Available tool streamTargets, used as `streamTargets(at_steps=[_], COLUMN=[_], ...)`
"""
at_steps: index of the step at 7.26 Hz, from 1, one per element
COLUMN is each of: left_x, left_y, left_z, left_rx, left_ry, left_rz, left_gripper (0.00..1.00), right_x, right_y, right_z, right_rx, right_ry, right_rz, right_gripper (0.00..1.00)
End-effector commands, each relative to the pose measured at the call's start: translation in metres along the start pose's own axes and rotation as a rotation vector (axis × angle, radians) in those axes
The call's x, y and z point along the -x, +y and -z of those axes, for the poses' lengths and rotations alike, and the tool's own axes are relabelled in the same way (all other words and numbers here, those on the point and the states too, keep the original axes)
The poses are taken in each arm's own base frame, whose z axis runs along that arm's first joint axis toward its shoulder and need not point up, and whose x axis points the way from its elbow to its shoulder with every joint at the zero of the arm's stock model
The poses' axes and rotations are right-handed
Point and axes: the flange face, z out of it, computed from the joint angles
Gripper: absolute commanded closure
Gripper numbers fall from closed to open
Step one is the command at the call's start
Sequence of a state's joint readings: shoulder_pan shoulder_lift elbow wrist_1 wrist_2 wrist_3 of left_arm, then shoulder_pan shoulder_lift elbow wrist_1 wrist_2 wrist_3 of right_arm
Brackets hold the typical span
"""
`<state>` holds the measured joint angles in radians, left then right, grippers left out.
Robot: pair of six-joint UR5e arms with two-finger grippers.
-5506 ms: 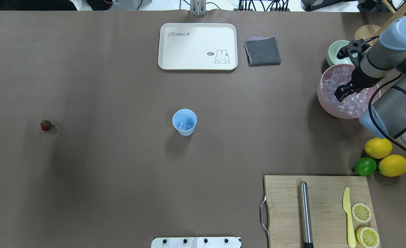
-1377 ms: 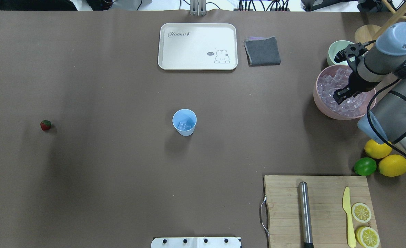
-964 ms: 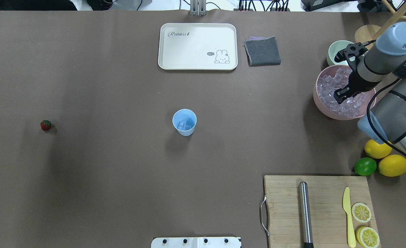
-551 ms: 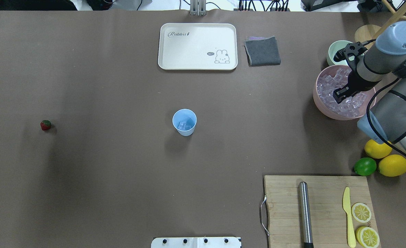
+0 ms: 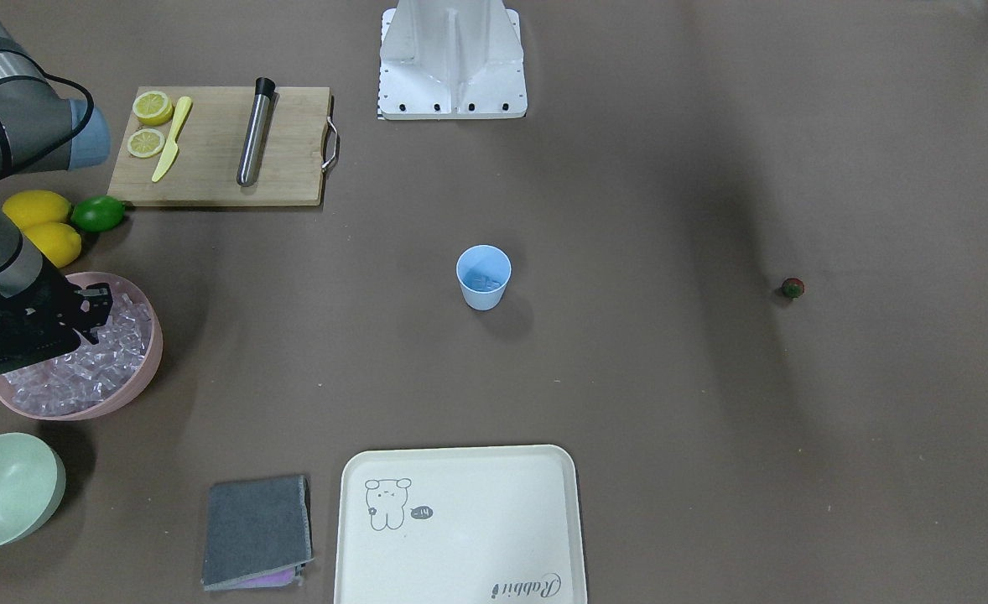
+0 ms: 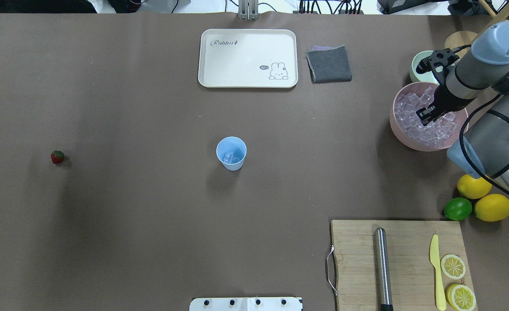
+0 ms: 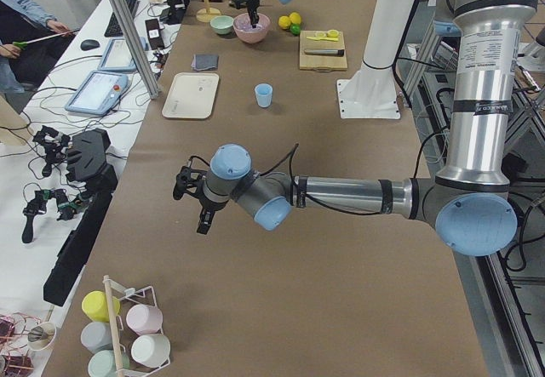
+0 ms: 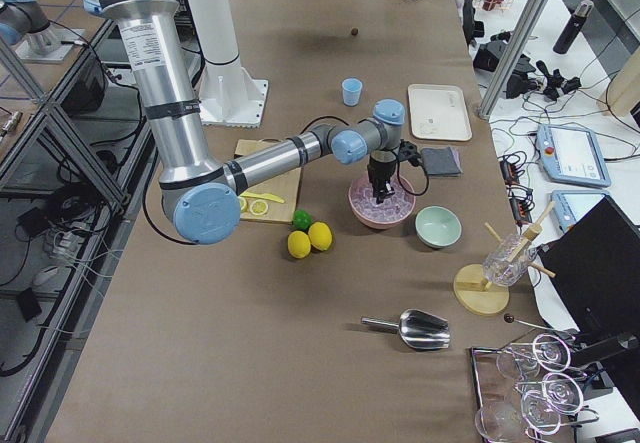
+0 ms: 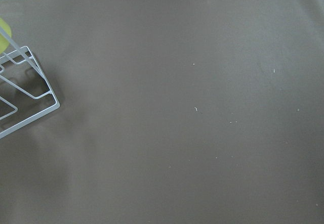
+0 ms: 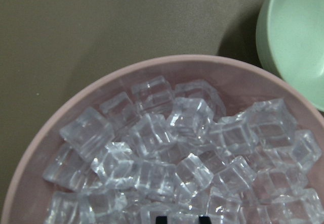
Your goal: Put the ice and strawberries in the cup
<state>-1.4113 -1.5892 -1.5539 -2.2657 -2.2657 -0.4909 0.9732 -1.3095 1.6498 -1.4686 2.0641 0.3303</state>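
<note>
One tiny red strawberry lies alone in the front view, well apart from the light blue plastic cup at mid-table. Overhead, a few clear glassy ice cubes show inside that cup. The right gripper hangs over many more in the one round pink bowl, near two whole yellow lemons and one green lime.

Only the left side view shows the left gripper, above bare table; I cannot tell its grip.

The right wrist view shows two black fingertips apart over the cubes; I cannot tell whether they pinch one.
</note>
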Motion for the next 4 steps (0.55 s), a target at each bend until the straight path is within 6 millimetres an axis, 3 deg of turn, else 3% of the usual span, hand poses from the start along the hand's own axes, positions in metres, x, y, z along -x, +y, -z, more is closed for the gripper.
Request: streamTargets(at_steps=[1, 4], left_x=[0.0007, 0.0012], left_y=[0.0003, 0.0033], left_z=[-0.0006, 0.0006], left_rx=[0.002, 0.002], left_ry=[-0.001, -0.001], left_rz=[0.002, 0.002], left_gripper=[0.03, 0.03], right_x=[-0.0036, -0.0027], right_y=[0.0014, 0.0029], right_z=[-0.0031, 0.0037], right_rx=[0.003, -0.011], right_ry=[0.009, 0.007], right_rz=[0.001, 0.001], right_gripper=[0.83, 0.89])
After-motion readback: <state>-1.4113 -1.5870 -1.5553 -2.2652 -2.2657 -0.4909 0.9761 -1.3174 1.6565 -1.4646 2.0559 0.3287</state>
